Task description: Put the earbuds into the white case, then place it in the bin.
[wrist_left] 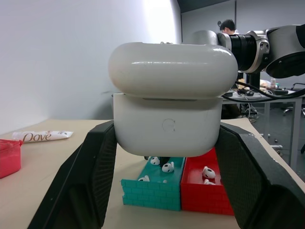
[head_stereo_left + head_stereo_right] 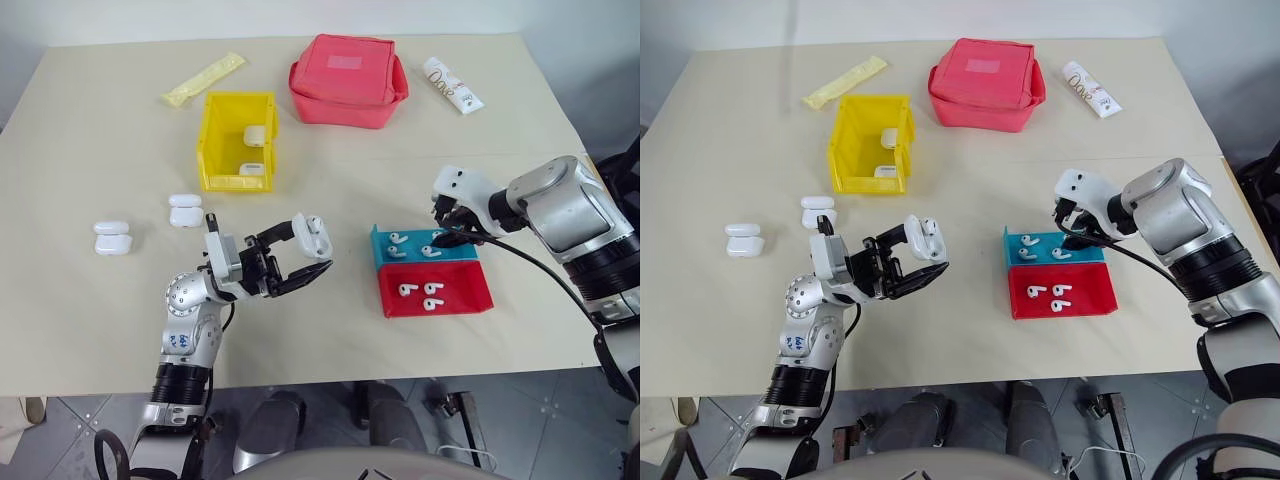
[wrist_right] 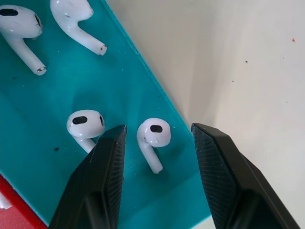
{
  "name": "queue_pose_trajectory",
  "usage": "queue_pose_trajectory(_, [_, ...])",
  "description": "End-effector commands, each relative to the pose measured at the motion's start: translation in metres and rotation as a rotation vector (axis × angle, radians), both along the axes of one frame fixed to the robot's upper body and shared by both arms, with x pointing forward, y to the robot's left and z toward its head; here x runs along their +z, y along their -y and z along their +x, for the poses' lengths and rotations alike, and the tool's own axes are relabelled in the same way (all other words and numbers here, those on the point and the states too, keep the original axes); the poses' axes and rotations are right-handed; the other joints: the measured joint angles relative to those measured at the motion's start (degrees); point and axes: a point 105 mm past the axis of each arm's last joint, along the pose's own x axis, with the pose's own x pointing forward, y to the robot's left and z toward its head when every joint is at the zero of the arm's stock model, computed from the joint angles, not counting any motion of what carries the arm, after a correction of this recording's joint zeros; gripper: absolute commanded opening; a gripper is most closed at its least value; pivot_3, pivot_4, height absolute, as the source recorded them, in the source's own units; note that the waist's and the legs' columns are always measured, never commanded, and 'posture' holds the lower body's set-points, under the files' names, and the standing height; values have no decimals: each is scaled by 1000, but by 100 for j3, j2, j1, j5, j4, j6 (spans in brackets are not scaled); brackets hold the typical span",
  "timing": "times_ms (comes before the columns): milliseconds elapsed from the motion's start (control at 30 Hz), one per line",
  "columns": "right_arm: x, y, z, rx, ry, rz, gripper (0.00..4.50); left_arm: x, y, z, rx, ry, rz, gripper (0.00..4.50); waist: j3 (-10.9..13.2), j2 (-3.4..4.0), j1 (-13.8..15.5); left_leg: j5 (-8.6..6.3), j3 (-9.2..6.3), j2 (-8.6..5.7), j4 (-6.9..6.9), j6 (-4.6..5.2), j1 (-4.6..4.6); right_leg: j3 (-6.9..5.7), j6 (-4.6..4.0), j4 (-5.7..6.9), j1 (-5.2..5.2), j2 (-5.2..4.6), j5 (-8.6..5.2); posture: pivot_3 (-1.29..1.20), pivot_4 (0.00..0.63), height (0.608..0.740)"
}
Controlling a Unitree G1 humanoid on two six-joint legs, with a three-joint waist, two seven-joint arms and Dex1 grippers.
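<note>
Beige and matte, the broad rectangular tabletop (image 2: 110,300) bears everything, standing on a grey tiled floor (image 2: 500,400) beside a pale plain wall (image 1: 62,57); the left wrist view looks past the table into a room with desks and a seated person (image 1: 228,25) far off. Above the table's near middle the left gripper (image 2: 300,262) is clamped on a small glossy white rounded hinged earbud case (image 2: 314,237), which it holds clear of the surface with its lid raised ajar. Tiny glossy white earbuds (image 3: 153,137) with short stems lie in a shallow teal plastic tray (image 2: 385,241), touching a shallow red plastic tray (image 2: 470,300) that holds more of them. The right gripper (image 3: 157,143) hangs just over the teal tray's end, its black fingers (image 3: 102,167) parted on either side of one earbud without closing on it. Farther back stands the bright yellow open-top plastic bin (image 2: 212,140) with white cases inside. More open white cases (image 2: 111,238) rest on the table to its left, and a red fabric pouch (image 2: 348,80), a white printed tube (image 2: 452,85) and a pale yellow sachet (image 2: 204,79) lie along the far edge.
</note>
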Motion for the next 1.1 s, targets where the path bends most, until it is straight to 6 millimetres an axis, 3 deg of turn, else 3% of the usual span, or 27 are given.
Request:
queue_pose_trajectory(33, [9,1,3,-9,24,-5,2262,7,-1,-4,1,33,-4,2744,0,0,1,0,0,0,0,0,0,0,0,0,0,0,0,0,150,740])
queue_pose_trajectory(300, [8,0,1,-8,10,-10,2262,7,-1,-3,4,30,-4,2744,-1,0,2,0,0,0,1,0,0,0,0,1,0,0,0,0,150,740])
queue_pose_trajectory(400, [6,0,0,-4,3,-16,1716,7,-1,-2,6,31,-5,2744,-1,0,1,0,0,-1,1,0,0,0,0,1,0,-1,0,0,150,740])
queue_pose_trajectory(533, [5,-2,0,0,2,-11,487,7,-2,-1,9,33,-3,2744,-1,0,-4,0,0,0,1,0,0,0,0,1,0,-1,0,0,150,740])
queue_pose_trajectory(733, [9,-3,2,14,24,2,487,7,-2,2,12,32,-1,2744,-1,0,-9,0,0,0,1,0,0,0,0,1,0,0,0,0,150,740])
queue_pose_trajectory(867, [31,-5,6,18,106,76,487,6,1,6,1,29,-2,2744,-1,1,-6,1,0,-1,1,-1,-1,0,-1,1,-1,0,0,0,150,740])
queue_pose_trajectory(1033, [63,-14,-1,39,215,303,487,4,7,11,-38,23,-2,2744,-2,-1,8,1,-1,-2,3,0,-4,-1,-1,2,-2,0,1,0,150,740])
queue_pose_trajectory(1100, [73,-22,-23,79,203,476,487,5,11,15,-65,18,-3,2744,-7,-8,45,2,0,-2,4,1,-4,0,0,2,-2,0,1,0,150,740])
